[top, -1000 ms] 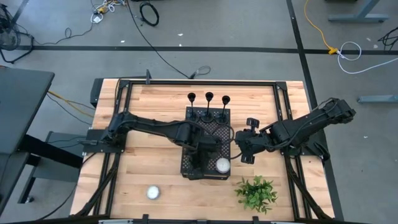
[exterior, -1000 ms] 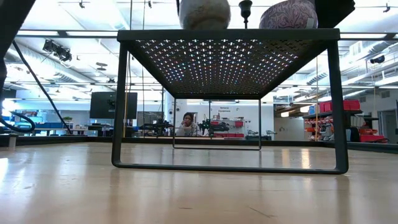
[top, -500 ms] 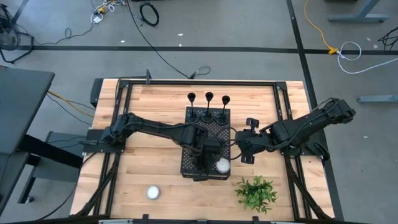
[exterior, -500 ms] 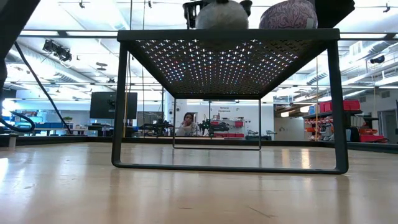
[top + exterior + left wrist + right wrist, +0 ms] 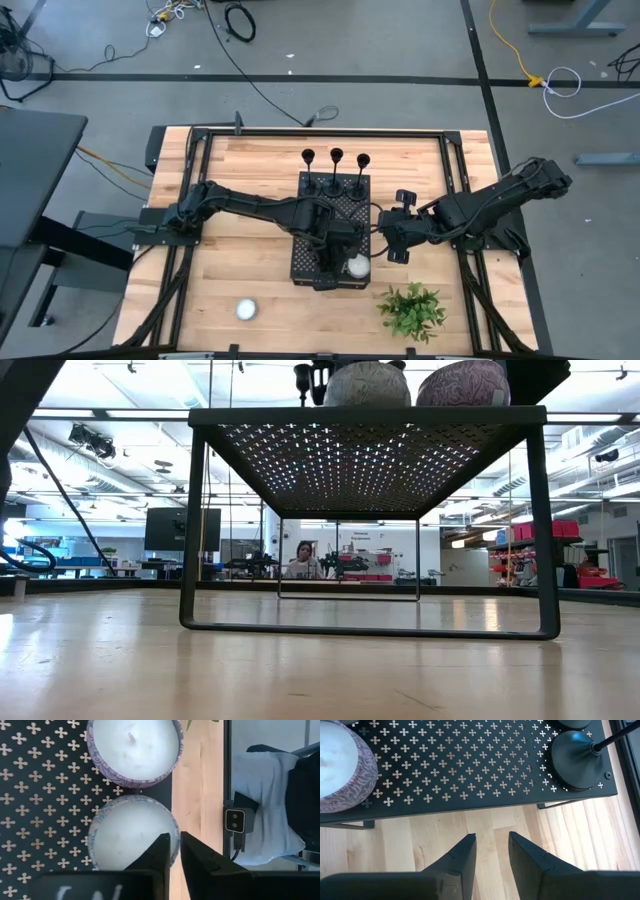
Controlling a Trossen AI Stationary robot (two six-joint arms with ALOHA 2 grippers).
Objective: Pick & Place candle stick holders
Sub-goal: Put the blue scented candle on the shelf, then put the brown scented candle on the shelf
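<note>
Holders (image 5: pixel 336 168) still on the box (image 5: pixel 312 275).
Probably top-heavy, rigid; grip the stem. Left hand (image 5: pixel 173 851) near-closed on a candle bowl's rim, starting to open; right hand (image 5: pixel 492 848) slightly open, empty.

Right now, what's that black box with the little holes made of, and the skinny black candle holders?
The perforated box looks like thin metal painted matte black: crisp cross-shaped cutouts and slim straight legs. The candle stick holders also seem metal, with a smoother black finish; one round base shows a soft sheen. I can't be sure of the metal.
</note>
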